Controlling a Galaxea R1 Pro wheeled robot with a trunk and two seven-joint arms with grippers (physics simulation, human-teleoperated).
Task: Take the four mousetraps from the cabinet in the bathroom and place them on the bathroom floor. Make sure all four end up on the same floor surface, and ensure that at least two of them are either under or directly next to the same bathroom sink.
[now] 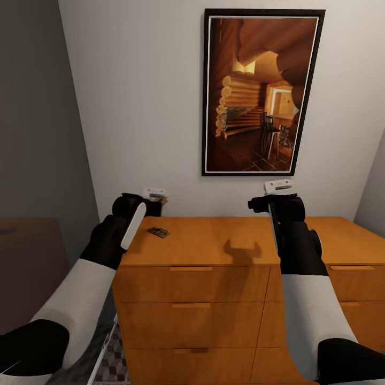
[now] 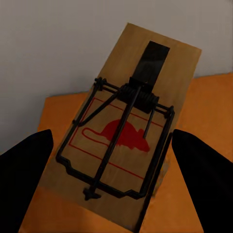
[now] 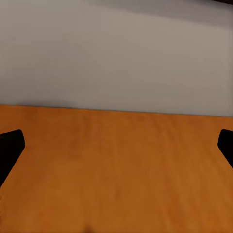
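Left gripper (image 2: pixel 114 160) holding mousetrap (image 2: pixel 131 131) tilted, long axis toward wall (image 2: pixel 58 43)

Framed picture (image 1: pixel 262 92) on white wall (image 1: pixel 139 96), upper centre-right of frame: black frame, thin white inner border, warm brown log-cabin interior with stacked pale logs, dark chairs, tiled floor. Grey wall (image 1: pixel 37 123) fills left side, meeting white wall at corner running down from top left. Dark brown surface (image 1: pixel 29 251) at mid-left edge, in shadow, details unclear. Narrow grey wall strip (image 1: pixel 374 187) at right edge.
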